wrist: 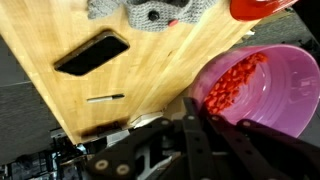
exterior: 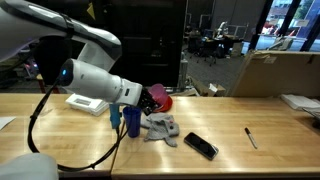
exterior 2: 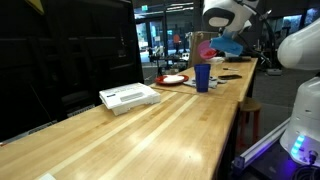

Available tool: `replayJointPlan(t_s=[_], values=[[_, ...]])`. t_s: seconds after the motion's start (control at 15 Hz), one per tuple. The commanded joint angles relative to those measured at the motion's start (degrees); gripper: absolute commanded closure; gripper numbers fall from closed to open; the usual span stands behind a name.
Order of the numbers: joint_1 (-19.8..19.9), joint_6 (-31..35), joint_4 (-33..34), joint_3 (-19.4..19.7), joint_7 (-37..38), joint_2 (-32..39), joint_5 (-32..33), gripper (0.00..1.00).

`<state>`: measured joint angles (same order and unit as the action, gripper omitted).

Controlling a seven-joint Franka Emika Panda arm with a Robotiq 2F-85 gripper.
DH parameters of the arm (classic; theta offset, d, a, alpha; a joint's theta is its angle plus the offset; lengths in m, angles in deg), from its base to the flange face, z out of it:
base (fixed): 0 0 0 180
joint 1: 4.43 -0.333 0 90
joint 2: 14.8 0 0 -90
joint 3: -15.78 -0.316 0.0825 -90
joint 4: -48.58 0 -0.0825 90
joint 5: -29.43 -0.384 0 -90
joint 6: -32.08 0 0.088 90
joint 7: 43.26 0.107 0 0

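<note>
Clenched on the rim of the pink bowl (wrist: 270, 95), the hand (wrist: 198, 118) could tilt it and spill the red pieces (wrist: 232, 82) onto the desk (wrist: 150, 70) or cloth (wrist: 150, 12).

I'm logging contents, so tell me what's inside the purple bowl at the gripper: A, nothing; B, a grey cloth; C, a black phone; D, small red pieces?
D: the wrist view shows a heap of small red pieces inside the purple bowl that the gripper holds.
</note>
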<state>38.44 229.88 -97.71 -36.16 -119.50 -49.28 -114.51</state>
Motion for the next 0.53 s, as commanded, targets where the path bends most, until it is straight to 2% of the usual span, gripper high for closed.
replayJointPlan(t_s=[0.0, 0.47], values=[[1.32, 0.06, -0.35, -1.92, -1.52, -2.71, 0.04, 0.99], [3.28, 0.07, -0.18, -5.41, -2.76, -5.29, -0.24, 0.99]])
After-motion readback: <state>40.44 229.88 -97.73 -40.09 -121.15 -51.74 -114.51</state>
